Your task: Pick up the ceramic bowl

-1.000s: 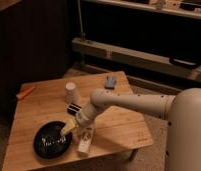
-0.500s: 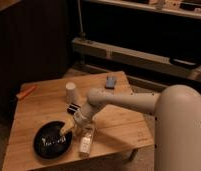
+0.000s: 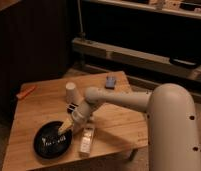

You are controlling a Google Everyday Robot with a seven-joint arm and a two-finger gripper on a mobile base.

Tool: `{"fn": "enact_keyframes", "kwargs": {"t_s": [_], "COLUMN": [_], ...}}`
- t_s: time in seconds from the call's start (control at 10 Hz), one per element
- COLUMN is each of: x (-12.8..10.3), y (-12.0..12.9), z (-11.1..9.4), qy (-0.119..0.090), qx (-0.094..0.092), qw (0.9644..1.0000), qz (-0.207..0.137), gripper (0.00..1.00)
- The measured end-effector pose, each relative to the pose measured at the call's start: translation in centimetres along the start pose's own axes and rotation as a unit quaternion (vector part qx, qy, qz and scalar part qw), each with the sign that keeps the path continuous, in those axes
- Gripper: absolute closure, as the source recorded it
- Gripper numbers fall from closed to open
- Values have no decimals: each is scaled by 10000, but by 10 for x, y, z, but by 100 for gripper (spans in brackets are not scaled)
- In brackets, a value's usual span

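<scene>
The ceramic bowl (image 3: 50, 142) is wide, shallow and glossy black. It sits on the wooden table (image 3: 39, 107) near the front left corner. My gripper (image 3: 64, 128) reaches down from the white arm (image 3: 119, 99) to the bowl's right rim, with its tan fingers (image 3: 67, 124) over the edge. The bowl rests on the table.
A small white cup (image 3: 71, 92) stands upside down behind the gripper. A small black block (image 3: 72, 107) lies by the cup. A white rectangular packet (image 3: 86, 140) lies right of the bowl. A grey-blue object (image 3: 111, 82) is at the far edge and an orange item (image 3: 25, 92) at the left edge.
The arm has moved only a little and the gripper is still at the bowl's right rim. The bowl and the other things have stayed in place.
</scene>
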Motion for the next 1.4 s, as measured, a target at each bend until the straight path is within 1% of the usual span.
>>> {"fn": "enact_keyframes", "kwargs": {"t_s": [0.1, 0.3, 0.4, 0.5, 0.6, 0.7, 0.9, 1.0, 1.1, 1.2, 1.3, 1.4], "x": [0, 0, 0, 0, 0, -1, -7, -8, -11, -16, -26, -35], "y": [0, -2, -2, -4, -2, 3, 29, 50, 68, 92, 118, 133], "z": [2, 3, 3, 1, -3, -10, -30, -47, -60, -74, -85, -87], "qy": [33, 91, 95, 99, 45, -34, -244, -343, -411, -465, -490, -497], "qx": [-5, 14, 42, 97, 61, -7, -240, -380, -487, -613, -618, -610], "qw": [10000, 9999, 9999, 9996, 9996, 9997, 9994, 9985, 9974, 9956, 9944, 9938], "qz": [6, 54, 96, 230, 278, 250, 16, -179, -339, -538, -710, -791], "gripper": [66, 73, 81, 90, 92, 92, 92, 92, 92, 92, 92, 92]}}
